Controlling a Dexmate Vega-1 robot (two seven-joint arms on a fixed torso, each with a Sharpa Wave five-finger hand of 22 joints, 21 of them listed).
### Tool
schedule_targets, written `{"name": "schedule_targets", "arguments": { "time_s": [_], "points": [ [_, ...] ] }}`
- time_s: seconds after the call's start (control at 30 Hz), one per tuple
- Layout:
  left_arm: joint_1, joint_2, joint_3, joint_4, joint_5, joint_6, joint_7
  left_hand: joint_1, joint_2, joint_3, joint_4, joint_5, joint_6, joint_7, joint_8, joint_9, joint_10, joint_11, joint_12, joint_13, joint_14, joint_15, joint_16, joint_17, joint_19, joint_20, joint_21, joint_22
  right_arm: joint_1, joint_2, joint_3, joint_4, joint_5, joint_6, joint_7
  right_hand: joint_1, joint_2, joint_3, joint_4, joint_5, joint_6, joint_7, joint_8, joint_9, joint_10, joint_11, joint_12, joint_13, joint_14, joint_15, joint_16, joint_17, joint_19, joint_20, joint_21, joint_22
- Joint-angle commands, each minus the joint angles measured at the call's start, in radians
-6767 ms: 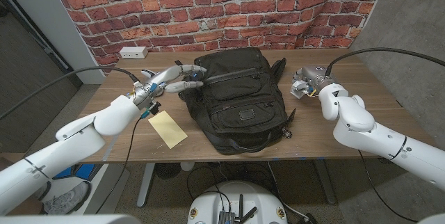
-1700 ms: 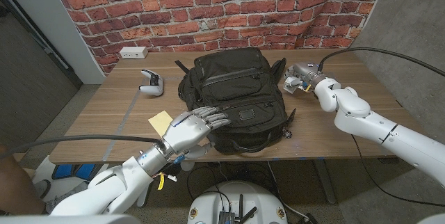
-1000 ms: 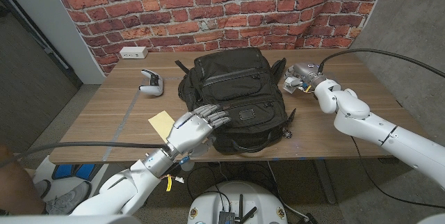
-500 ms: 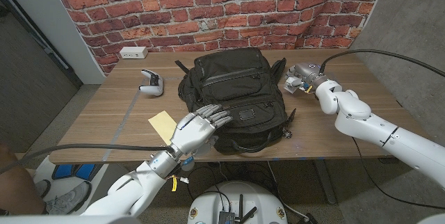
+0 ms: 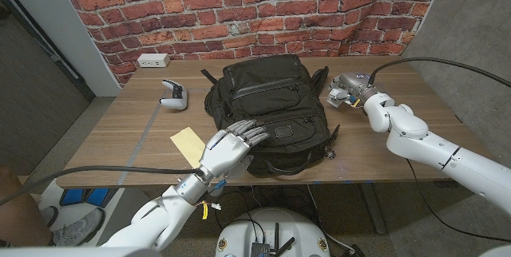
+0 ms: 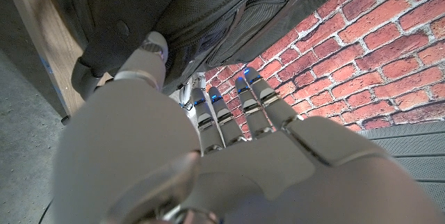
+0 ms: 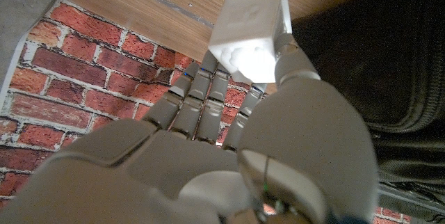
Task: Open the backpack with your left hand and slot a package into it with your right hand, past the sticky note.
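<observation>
1. one black backpack (image 5: pixel 271 117) lying flat mid-bench, looks zipped closed.
2. one yellow sticky note (image 5: pixel 186 141) on the bench (image 5: pixel 136 141) just left of the backpack's near corner.
3. left robot hand (image 5: pixel 227 145) holds nothing, fingers spread and extended, fingertips on the backpack's near left edge.
4. right robot hand (image 5: pixel 351 91) sits just right of the backpack's top, pinching one small clear-wrapped white package (image 7: pixel 252 33).
5. one white game controller (image 5: pixel 172 94) far left, one white power strip (image 5: pixel 152 61) by the brick wall (image 5: pixel 239 9).
</observation>
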Motion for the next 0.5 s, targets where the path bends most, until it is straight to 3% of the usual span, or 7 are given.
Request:
{"name": "schedule_targets", "arguments": {
  "time_s": [0.03,0.3,0.5],
  "points": [
    [-0.051,0.000,0.059,0.020,-0.017,0.026,0.035,0.016,0.007,-0.007,0.002,0.011,0.023,-0.003,0.008,0.002,0.025,0.001,0.011,0.001,0.018,-0.166,0.007,0.003,0.015,-0.164,0.006,0.006,-0.020,-0.012,0.012,-0.011,0.007,0.002,-0.014,0.044,0.056,0.002,0.004,0.003,0.014,0.002,-0.004,0.003,0.220,-0.214,0.004,0.006,0.012,-0.166,-0.002,0.005,0.008,-0.090,-0.001,0.002],
    [-0.060,0.002,0.074,0.023,-0.027,0.042,0.053,0.030,0.019,-0.026,0.004,0.011,0.071,0.000,0.015,0.003,0.074,-0.011,0.015,0.001,0.062,-0.168,0.012,0.004,0.051,-0.164,0.013,0.007,-0.032,-0.023,0.020,-0.020,0.011,0.004,-0.019,0.044,0.058,0.001,0.004,0.004,0.017,0.002,-0.005,0.003,0.220,-0.214,0.002,0.006,0.014,-0.165,-0.003,0.005,0.008,-0.091,0.000,0.002],
    [-0.060,0.002,0.081,0.017,-0.022,0.060,0.062,0.052,0.044,-0.057,0.007,0.010,0.163,0.000,0.024,0.004,0.169,-0.014,0.021,0.001,0.138,-0.174,0.016,0.006,0.095,-0.166,0.017,0.009,-0.037,-0.028,0.025,-0.024,0.015,0.006,-0.020,0.044,0.059,0.001,0.003,0.005,0.018,0.002,-0.006,0.004,0.224,-0.214,0.003,0.009,0.015,-0.165,-0.005,0.006,0.009,-0.091,0.000,0.002]
  ]
}}
